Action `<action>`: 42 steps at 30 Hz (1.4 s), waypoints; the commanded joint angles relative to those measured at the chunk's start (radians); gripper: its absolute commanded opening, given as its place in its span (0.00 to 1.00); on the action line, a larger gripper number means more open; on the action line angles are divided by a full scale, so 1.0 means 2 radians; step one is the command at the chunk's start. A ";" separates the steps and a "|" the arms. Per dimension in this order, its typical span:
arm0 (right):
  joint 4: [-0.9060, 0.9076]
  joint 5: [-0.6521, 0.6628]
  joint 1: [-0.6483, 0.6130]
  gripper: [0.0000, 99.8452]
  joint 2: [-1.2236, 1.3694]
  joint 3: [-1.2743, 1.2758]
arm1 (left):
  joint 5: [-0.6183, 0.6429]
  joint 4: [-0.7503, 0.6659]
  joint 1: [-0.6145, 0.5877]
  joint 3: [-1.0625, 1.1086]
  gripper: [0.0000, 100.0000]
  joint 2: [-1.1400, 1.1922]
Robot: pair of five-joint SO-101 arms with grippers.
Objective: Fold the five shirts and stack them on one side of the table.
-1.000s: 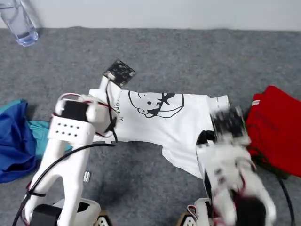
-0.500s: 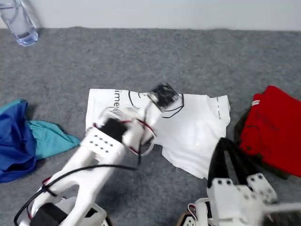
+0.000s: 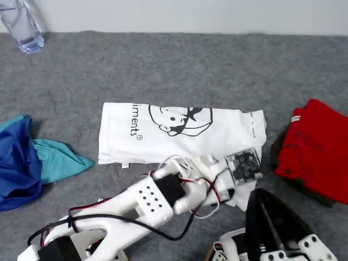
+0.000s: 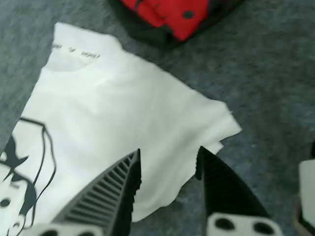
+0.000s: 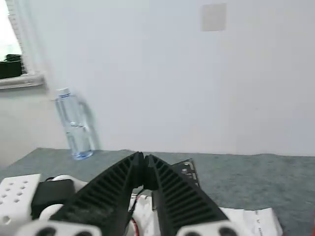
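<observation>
A white shirt [image 3: 174, 136] with a black print lies flat in the middle of the grey table, and its front right corner [image 4: 206, 123] juts out. My left arm [image 3: 157, 196] stretches across the front to that corner. The left gripper [image 4: 167, 169] hovers open just above the corner's edge, with nothing between its fingers. A red shirt [image 3: 315, 141] [image 4: 167, 14] lies at the right on a dark one [image 3: 280, 142]. A blue shirt [image 3: 16, 163] and a teal shirt [image 3: 57, 157] lie crumpled at the left. My right gripper [image 5: 143, 158] is shut and empty, raised at the front right.
A clear water bottle [image 3: 22, 27] [image 5: 74, 128] stands at the back left corner by the wall. The right arm's white body [image 3: 272, 223] sits at the table's front edge. Bare grey table [image 3: 206, 70] stretches behind the white shirt.
My left arm swung from the white shirt's left edge across to its front right corner. The right arm drew back from the shirt to the front edge.
</observation>
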 commanded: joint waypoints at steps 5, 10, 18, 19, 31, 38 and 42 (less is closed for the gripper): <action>-0.002 -0.010 -0.013 0.01 0.002 -0.012 | -0.051 -0.012 0.016 -0.030 0.18 0.104; 0.002 -0.010 -0.014 0.01 0.002 -0.012 | -0.080 -0.012 0.019 -0.065 0.16 0.180; 0.000 -0.010 -0.014 0.01 0.002 -0.012 | -0.081 -0.008 0.021 -0.130 0.15 0.258; 0.000 -0.010 -0.014 0.01 0.002 -0.012 | -0.081 -0.005 0.021 -0.137 0.15 0.263; 0.000 -0.010 -0.014 0.01 0.002 -0.012 | -0.081 -0.017 0.021 -0.145 0.01 0.269; 0.001 -0.010 -0.014 0.01 0.002 -0.010 | -0.083 -0.002 0.035 -0.145 0.01 0.214; -0.002 -0.010 -0.014 0.01 0.002 -0.010 | -0.084 -0.002 0.033 -0.145 0.01 0.189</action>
